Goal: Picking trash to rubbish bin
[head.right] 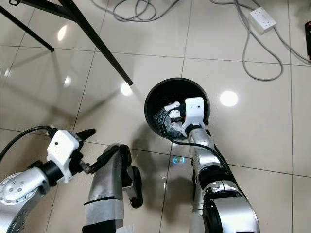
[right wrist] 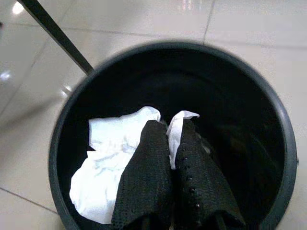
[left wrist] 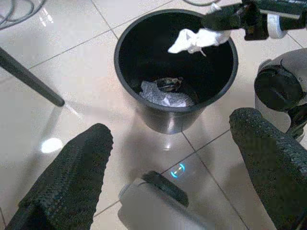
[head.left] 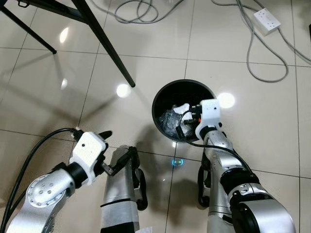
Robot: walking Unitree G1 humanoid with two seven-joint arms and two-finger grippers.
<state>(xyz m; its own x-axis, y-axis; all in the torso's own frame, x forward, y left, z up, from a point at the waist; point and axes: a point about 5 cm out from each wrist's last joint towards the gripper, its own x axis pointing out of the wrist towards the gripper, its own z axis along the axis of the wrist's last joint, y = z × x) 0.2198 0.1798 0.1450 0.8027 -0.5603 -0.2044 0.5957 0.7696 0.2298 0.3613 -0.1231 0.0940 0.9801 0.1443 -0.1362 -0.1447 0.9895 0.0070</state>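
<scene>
Right wrist view: the right gripper [right wrist: 169, 158] is poised over the mouth of the black rubbish bin [right wrist: 283, 143], its two black fingers pressed together and pinching a crumpled piece of white tissue [right wrist: 108, 163]. The tissue hangs from the fingertips inside the ring of the rim, above the bin's dark interior. Left wrist view: the same tissue [left wrist: 196, 39] dangles over the opening, and at the bottom of the bin lie a crinkled clear wrapper [left wrist: 165, 98] and a small dark scrap. Left eye view: the bin [head.left: 163, 99] stands on pale floor tiles [head.left: 48, 97] directly ahead of the robot, near the black leg of a stand [head.left: 104, 41], with grey cables [head.left: 252, 53] and a white socket strip [head.left: 267, 21] well apart beyond it. The left gripper [head.left: 114, 153] hovers low over the floor beside the robot's own leg, fingers spread and holding nothing.

Handling note: the tissue appears very light, soft and limp, with no stiffness of its own; it should deform rather than break, and a pinch on any bunched fold, as shown, seems sufficient. Being so light, it may cling to the textured finger pads or drift on release, so a drop from well within the rim looks safest. The step in hand appears to be release into the bin.
</scene>
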